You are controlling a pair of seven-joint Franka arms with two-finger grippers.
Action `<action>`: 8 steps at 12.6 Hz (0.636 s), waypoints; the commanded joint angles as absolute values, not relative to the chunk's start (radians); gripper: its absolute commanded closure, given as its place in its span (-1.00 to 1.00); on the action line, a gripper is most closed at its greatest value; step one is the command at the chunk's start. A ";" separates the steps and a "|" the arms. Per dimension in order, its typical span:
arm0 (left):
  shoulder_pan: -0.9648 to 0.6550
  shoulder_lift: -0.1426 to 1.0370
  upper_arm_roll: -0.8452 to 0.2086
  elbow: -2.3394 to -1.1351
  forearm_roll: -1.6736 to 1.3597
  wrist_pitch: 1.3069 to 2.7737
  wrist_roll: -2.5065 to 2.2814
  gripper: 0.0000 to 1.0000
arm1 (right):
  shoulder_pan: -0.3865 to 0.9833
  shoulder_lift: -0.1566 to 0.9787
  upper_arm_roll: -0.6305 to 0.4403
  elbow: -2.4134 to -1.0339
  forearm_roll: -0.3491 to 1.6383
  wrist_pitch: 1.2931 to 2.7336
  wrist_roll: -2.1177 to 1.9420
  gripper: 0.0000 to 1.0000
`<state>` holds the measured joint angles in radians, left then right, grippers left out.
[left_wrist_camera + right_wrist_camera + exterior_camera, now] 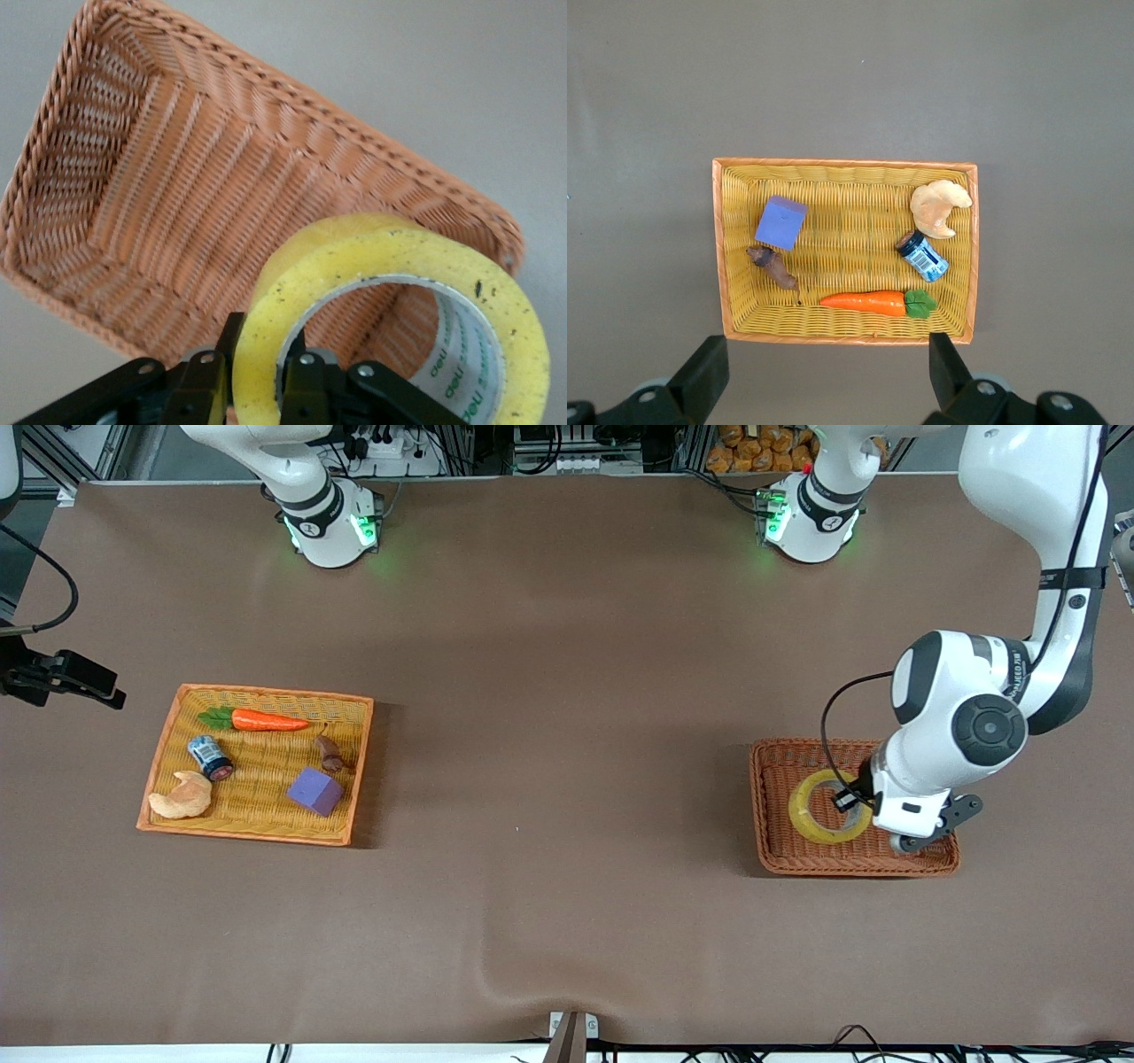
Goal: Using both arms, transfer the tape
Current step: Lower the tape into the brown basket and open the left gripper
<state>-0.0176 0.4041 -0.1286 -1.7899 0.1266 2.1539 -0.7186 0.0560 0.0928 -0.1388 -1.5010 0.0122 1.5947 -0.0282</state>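
One arm has the work: your left gripper (pixel 257 390) pinches the tape's (pixel 830 807) rim above the brown basket (pixel 771 815). Next, lower it in and let go; the right gripper (pixel 824 372) waits, spread wide over the yellow tray (pixel 718 257).

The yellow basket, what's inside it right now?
The yellow basket holds a carrot, small can, croissant, purple block and a brown piece. No tape; nothing looks covered.

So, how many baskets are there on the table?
2. The brown basket at the left arm's end has the tape held above it; the yellow basket at the right arm's end holds toys.
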 commanded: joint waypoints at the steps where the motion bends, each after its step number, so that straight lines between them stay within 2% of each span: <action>1: 0.041 0.347 -0.143 -1.923 0.141 2.296 -0.669 1.00 | 0.052 0.097 -0.138 -1.483 0.026 1.580 -0.020 -1.00; 8: 0.064 0.433 -0.141 -1.930 0.137 2.335 -0.669 1.00 | 0.052 0.097 -0.140 -1.483 0.023 1.571 -0.031 -1.00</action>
